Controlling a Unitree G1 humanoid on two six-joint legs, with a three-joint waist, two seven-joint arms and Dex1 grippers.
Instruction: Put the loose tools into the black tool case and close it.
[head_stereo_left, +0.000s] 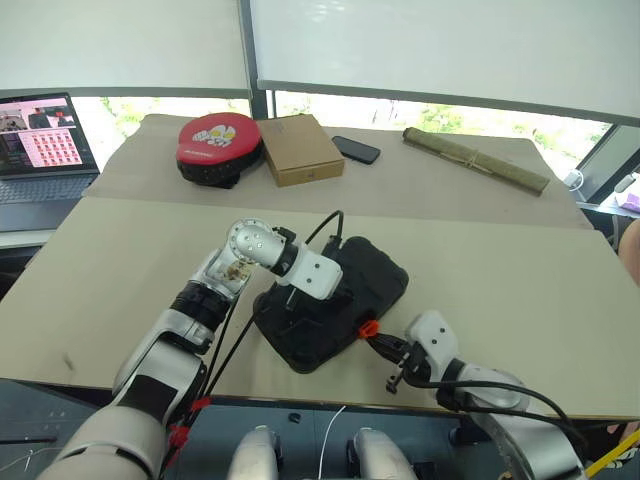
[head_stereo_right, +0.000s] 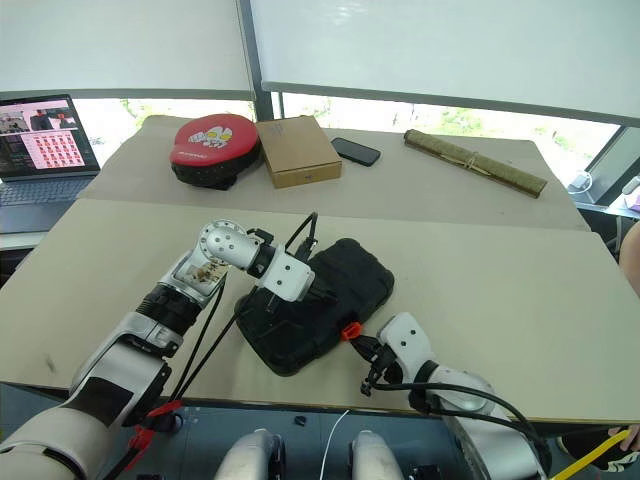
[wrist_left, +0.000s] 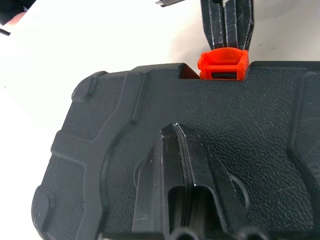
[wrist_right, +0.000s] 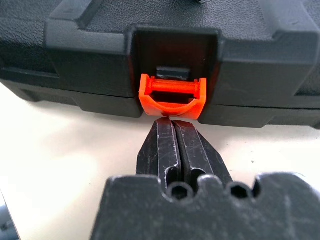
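Note:
The black tool case (head_stereo_left: 345, 290) lies with its lid down near the table's front edge, and its small orange latch (wrist_right: 172, 95) faces me. My left gripper (wrist_left: 176, 131) is shut, its tips pressing on top of the lid. My right gripper (wrist_right: 171, 122) is also shut, its tips touching the latch's lower edge from the front. In the left wrist view the right gripper's fingers (wrist_left: 227, 25) stand just behind the latch (wrist_left: 222, 64). The loose tools are out of view.
At the back of the table sit a round red-and-black pad (head_stereo_left: 218, 147), a brown cardboard box (head_stereo_left: 299, 148), a black phone (head_stereo_left: 356, 149) and a long olive rolled bundle (head_stereo_left: 475, 159). A laptop (head_stereo_left: 42, 150) stands at the far left. A black cable (head_stereo_left: 325, 230) runs over the right wrist.

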